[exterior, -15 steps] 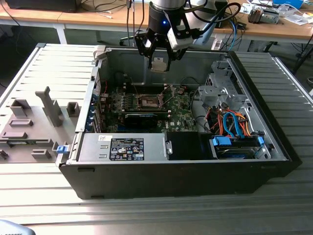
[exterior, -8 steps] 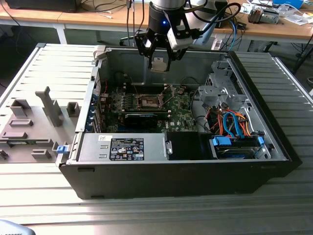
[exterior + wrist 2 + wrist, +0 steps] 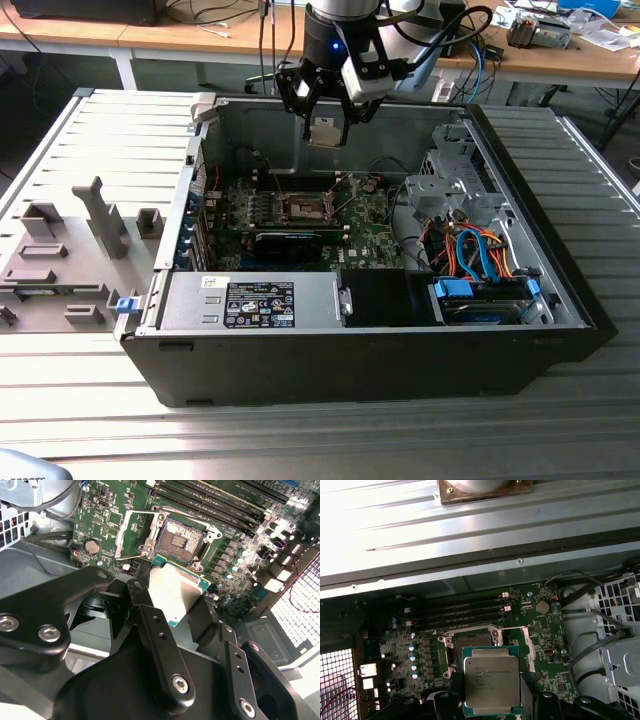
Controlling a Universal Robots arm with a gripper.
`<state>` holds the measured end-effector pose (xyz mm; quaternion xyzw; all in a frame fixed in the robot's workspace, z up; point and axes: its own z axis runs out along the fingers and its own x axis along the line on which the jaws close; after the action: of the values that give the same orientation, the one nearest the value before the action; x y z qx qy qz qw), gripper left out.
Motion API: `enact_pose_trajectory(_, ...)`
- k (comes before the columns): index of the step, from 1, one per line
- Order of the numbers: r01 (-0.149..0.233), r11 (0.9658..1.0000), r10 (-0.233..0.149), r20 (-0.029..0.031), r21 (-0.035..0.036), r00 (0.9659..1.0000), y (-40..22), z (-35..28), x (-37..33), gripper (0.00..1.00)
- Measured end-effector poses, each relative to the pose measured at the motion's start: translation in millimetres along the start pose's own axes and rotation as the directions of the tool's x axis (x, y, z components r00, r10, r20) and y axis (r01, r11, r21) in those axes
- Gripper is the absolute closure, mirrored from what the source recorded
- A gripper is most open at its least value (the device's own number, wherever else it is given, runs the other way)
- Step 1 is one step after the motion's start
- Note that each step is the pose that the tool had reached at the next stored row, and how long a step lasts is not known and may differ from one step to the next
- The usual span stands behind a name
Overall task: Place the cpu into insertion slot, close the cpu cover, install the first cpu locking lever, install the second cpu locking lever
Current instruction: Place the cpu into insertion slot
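So nearest the wrist cameras is the gripper (image 3: 172, 607), jaws clamped on two opposite edges of the cpu (image 3: 175, 587). The chip's metal top faces the first wrist view. Holding it by the edges makes sense to me, since that keeps the fingers off the contact side and leaves the underside free to go down flat. The chip hangs in the air, apart from the board, touching nothing but the fingers.

Below it is the insertion slot (image 3: 178, 541), bare, dark contact field showing, nothing seated in it. The chip looks roughly squared up with it, though I'd guess it's not dead over it yet.

The cpu cover (image 3: 120, 536) stands open just beside the socket, so nothing blocks the way in. Around that is the green motherboard (image 3: 100, 525), with the memory slots (image 3: 455, 612) on the socket's other side.

Further out, the computer case (image 3: 300, 360) lies on its side on a slatted table (image 3: 300, 440), open face up, which is why the arm reaches in from above
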<state>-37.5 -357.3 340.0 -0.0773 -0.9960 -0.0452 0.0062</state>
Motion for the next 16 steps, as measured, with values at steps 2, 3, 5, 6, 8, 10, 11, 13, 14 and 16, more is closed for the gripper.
enact_pose_trajectory(2,-0.002,1.0000,0.002,0.0002,-0.0001,1.0000,0.0,0.1,0.0,0.45)
enact_pose_trajectory(3,-0.004,1.0000,0.004,0.0003,-0.0001,1.0000,0.0,0.1,0.0,0.45)
enact_pose_trajectory(5,-0.005,1.0000,0.005,0.0004,-0.0001,1.0000,0.0,0.1,0.0,0.45)
enact_pose_trajectory(6,-0.006,1.0000,0.006,0.0005,-0.0002,1.0000,0.0,0.1,0.0,0.45)
enact_pose_trajectory(8,-0.008,1.0000,0.008,0.0007,-0.0002,1.0000,0.0,0.1,0.0,0.45)
enact_pose_trajectory(10,-0.009,1.0000,0.009,0.0008,-0.0002,1.0000,0.0,0.1,0.0,0.45)
enact_pose_trajectory(11,-0.010,0.9999,0.010,0.0009,-0.0002,0.9999,0.0,0.1,0.0,0.45)
enact_pose_trajectory(13,-0.012,0.9999,0.012,0.0010,-0.0003,0.9999,0.0,0.1,0.0,0.45)
enact_pose_trajectory(14,-0.013,0.9999,0.013,0.0012,-0.0003,0.9999,0.0,0.1,0.0,0.45)
enact_pose_trajectory(16,-0.015,0.9999,0.015,0.0013,-0.0004,0.9999,0.0,0.1,0.0,0.45)
